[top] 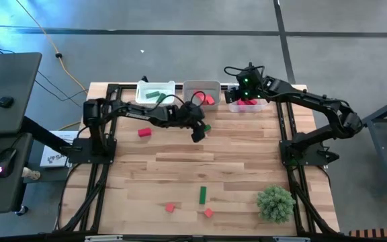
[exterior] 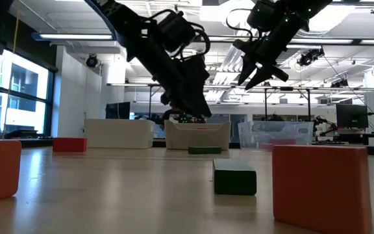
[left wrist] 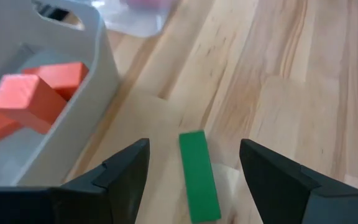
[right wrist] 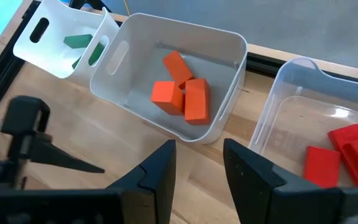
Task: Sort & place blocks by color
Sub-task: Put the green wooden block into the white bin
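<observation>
A green bar block (left wrist: 199, 175) lies flat on the wooden table just in front of the middle tray (left wrist: 98, 74). My left gripper (left wrist: 194, 144) hangs open over it, one finger on either side, touching nothing. It also shows in the high view as my left gripper (top: 199, 132). My right gripper (right wrist: 199, 144) is open and holds nothing; it is raised above the gap between the middle tray (right wrist: 225, 99) of salmon blocks and the clear tray (right wrist: 278, 124) of red blocks. The far-left tray (top: 155, 92) holds green blocks.
A red block (top: 144, 132) lies left of my left gripper. Near the front edge lie a green bar (top: 203, 195) and two salmon blocks (top: 170, 208) (top: 209, 212). A bushy green plant ball (top: 275, 204) stands at the front right.
</observation>
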